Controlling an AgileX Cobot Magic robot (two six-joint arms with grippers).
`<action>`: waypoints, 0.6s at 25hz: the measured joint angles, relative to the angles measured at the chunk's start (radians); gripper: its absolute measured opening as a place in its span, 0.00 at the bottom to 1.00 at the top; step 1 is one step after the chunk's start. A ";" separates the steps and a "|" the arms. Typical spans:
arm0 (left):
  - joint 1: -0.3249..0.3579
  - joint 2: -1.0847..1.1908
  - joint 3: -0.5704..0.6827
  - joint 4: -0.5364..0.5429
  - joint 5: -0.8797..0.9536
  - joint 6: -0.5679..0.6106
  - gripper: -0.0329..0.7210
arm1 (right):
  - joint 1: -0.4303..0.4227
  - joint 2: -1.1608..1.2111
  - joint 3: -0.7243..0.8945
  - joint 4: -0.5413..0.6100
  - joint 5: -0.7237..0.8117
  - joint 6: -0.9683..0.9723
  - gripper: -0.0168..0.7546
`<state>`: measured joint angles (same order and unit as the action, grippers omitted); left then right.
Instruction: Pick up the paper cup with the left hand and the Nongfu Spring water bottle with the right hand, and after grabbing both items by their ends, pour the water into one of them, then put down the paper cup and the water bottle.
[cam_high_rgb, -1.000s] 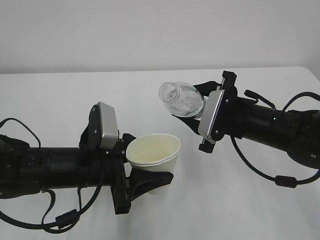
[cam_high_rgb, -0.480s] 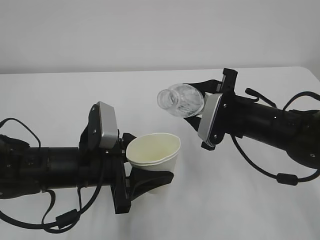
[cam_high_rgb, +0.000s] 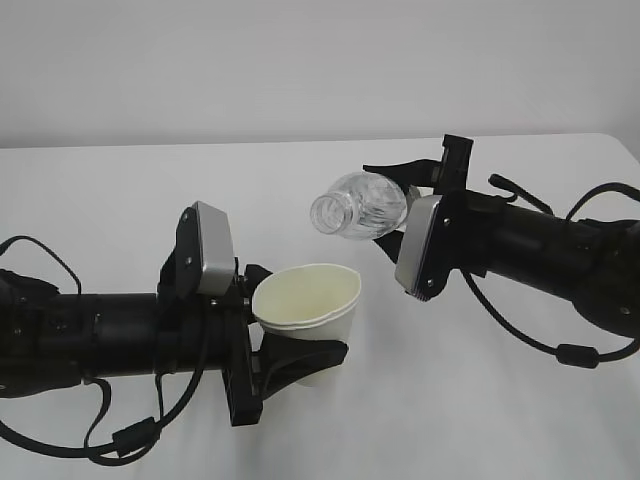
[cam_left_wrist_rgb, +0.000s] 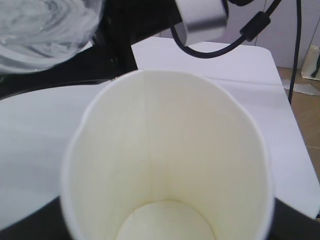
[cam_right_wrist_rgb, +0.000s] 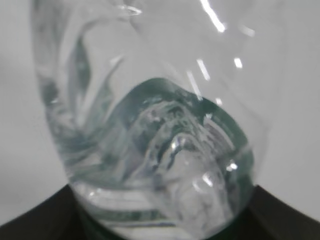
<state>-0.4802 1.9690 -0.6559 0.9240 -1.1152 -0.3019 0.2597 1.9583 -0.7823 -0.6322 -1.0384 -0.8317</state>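
Note:
My left gripper (cam_high_rgb: 298, 345) is shut on the lower part of the white paper cup (cam_high_rgb: 310, 308) and holds it upright above the table. In the left wrist view the cup (cam_left_wrist_rgb: 170, 165) shows a pale yellowish inside and a bare bottom. My right gripper (cam_high_rgb: 388, 208) is shut on the base end of the clear Nongfu Spring water bottle (cam_high_rgb: 362, 205). The bottle lies tipped, its open mouth pointing left and slightly down, above and to the right of the cup's rim. The right wrist view is filled by the bottle (cam_right_wrist_rgb: 150, 125). No stream of water shows.
Both arms hover over a white table (cam_high_rgb: 480, 400) in front of a plain wall. Black cables (cam_high_rgb: 545, 345) loop under each arm. In the left wrist view the table's far edge (cam_left_wrist_rgb: 295, 145) drops to a brown floor.
The right gripper has rolled and the bottle has tipped further, so its mouth has dipped lower and towards the cup. The left arm and the cup have stayed still.

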 joint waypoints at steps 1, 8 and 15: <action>0.000 0.000 0.000 0.000 0.000 0.000 0.64 | 0.000 0.000 0.000 0.000 -0.005 -0.002 0.61; 0.000 0.000 0.000 -0.001 0.000 0.000 0.64 | 0.000 0.000 0.000 0.016 -0.046 -0.055 0.61; 0.000 0.000 0.000 -0.003 0.000 0.000 0.64 | 0.000 0.000 0.000 0.033 -0.050 -0.109 0.61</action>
<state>-0.4802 1.9690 -0.6559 0.9213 -1.1152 -0.3019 0.2597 1.9583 -0.7823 -0.5996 -1.0881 -0.9405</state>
